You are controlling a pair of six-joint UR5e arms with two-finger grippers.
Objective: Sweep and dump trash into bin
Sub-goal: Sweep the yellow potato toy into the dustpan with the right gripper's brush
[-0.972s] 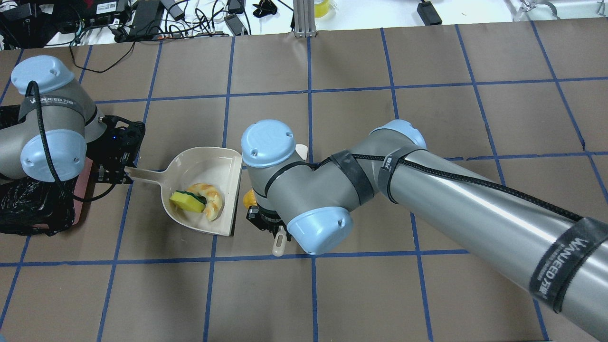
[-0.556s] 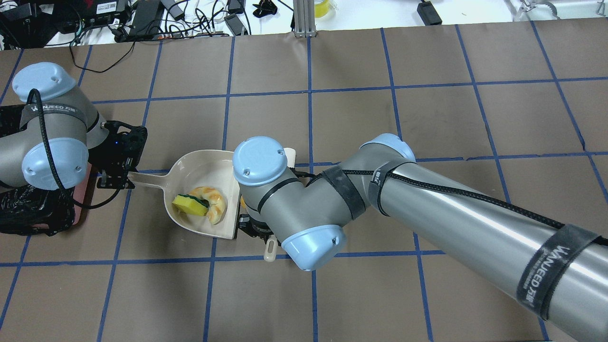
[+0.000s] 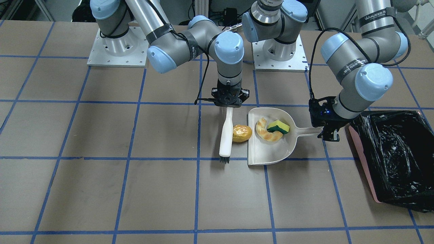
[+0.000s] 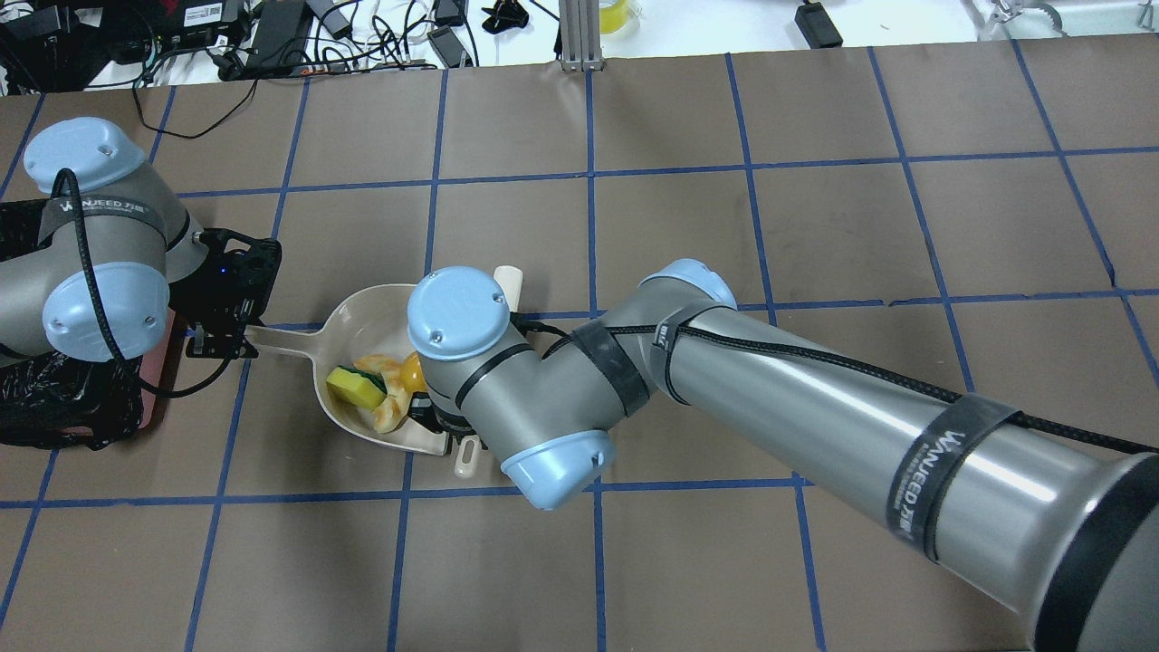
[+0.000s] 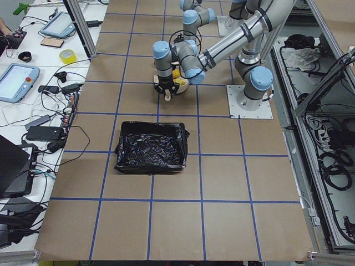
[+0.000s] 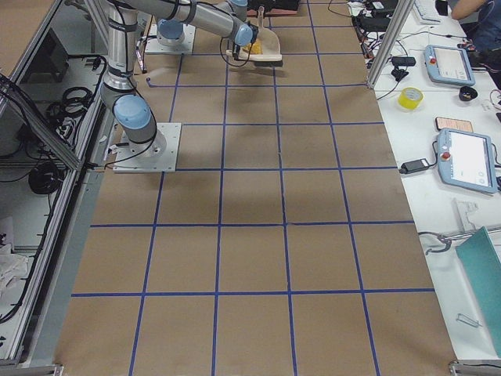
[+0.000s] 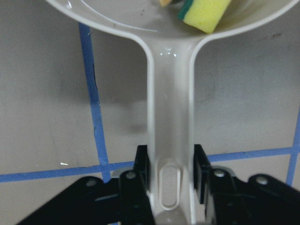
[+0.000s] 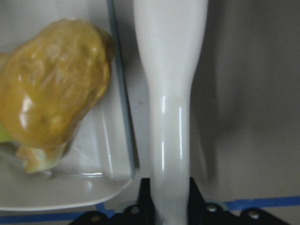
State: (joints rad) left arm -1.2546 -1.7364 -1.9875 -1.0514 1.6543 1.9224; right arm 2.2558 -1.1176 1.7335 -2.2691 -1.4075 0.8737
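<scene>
My left gripper is shut on the handle of the cream dustpan. The croissant piece and the yellow-green sponge lie in the pan. My right gripper is shut on the cream brush beside the pan's mouth. The golden potato lump lies just inside the pan's lip in the overhead and right wrist views. In the front view the lump sits between brush and lip.
The pink-sided bin with its black bag stands beyond the dustpan's handle, on my left. The right arm's wrist hangs over the pan's mouth in the overhead view. Cables and devices line the table's far edge.
My right arm has swept the brush leftward and the potato lump has gone from outside the pan's mouth to inside it. The left gripper and the pan barely moved.
</scene>
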